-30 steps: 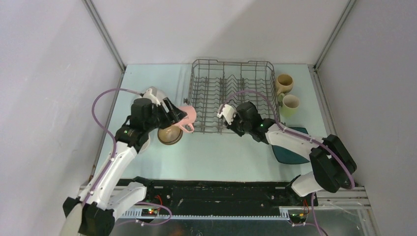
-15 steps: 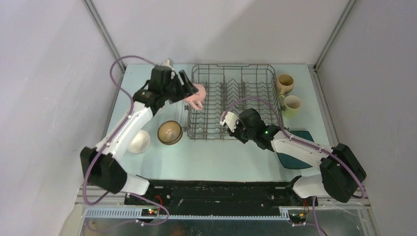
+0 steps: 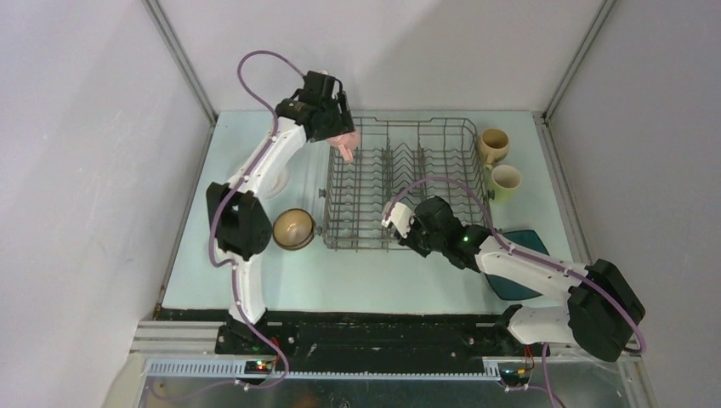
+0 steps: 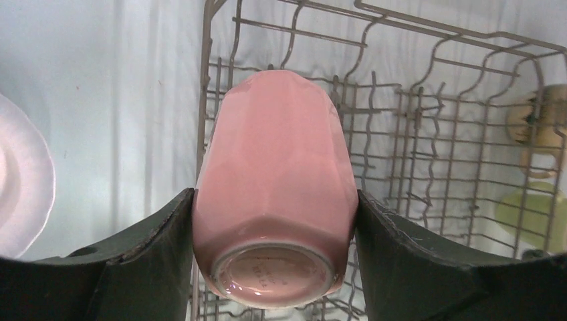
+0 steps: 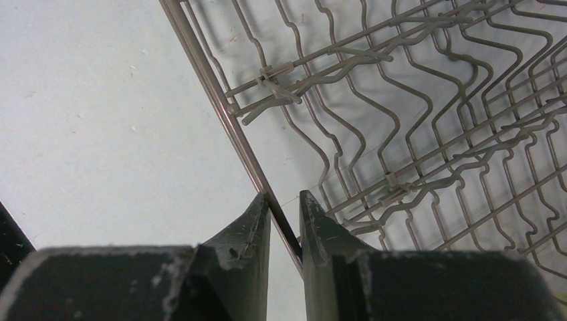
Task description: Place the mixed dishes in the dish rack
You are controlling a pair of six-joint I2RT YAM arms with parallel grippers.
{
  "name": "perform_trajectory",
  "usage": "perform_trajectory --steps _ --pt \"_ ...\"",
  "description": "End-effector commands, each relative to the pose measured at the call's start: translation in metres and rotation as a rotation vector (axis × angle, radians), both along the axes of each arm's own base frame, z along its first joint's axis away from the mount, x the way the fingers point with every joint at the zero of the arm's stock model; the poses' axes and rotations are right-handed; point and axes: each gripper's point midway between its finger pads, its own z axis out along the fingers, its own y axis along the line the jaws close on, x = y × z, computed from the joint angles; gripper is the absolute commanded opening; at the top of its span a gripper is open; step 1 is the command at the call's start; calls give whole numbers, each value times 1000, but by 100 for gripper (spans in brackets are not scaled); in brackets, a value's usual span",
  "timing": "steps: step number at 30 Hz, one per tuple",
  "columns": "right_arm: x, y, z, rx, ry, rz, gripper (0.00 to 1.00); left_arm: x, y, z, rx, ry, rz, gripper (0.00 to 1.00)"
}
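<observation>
The left pincer [image 4: 275, 194] is clamped on the pink mug [image 4: 274, 147]. One dark finger presses each side of it. In the left wrist view the mug fills the middle of the frame, and its round bottom faces the camera. It is up over the left edge of the dish rack [image 3: 410, 121]. I cannot tell if it touches the wires.

In the top view the mug is at the upper middle, by the far left corner of the rack. The rack sits in the middle of the pale tabletop [image 3: 357, 280].

The right pincer [image 5: 284, 200] is at the bottom middle of the right wrist view. Its two fingers are pinched together on the thin edge wire of the rack.

The tan mug [image 3: 491, 144] and the light-green mug [image 3: 503, 180] stand near each other on the tabletop, just right of the rack. The dark brown bowl [image 3: 293, 229] sits just left of the rack's near corner. The dark teal plate [image 3: 508, 287] lies at the lower right, partly under the right arm. A white dish [image 4: 20, 180] peeks in at the left edge of the left wrist view.
</observation>
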Motion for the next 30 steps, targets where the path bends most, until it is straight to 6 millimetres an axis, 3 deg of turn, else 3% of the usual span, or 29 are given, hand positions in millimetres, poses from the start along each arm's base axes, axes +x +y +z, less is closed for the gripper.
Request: perform_trajectory --steps 1,14,25,26,28,29,30 --pt "-10 0 8 42 23 -50 0 24 -1 32 31 -98 -4 0" --pt "-22 13 10 81 10 11 0 62 -28 -22 48 -60 -44 0" --pt "-24 20 5 107 3 26 0 76 -24 -73 104 5 -37 0" --pt "-23 21 4 107 2 26 0 76 -24 -76 99 11 -38 2" --pt "-22 22 4 108 -3 25 0 78 -24 -82 92 23 -34 22" --pt "-20 23 4 113 -8 26 0 78 -24 -85 89 26 -34 42" --pt "-19 24 4 113 -10 24 0 79 -24 -85 79 30 -39 55"
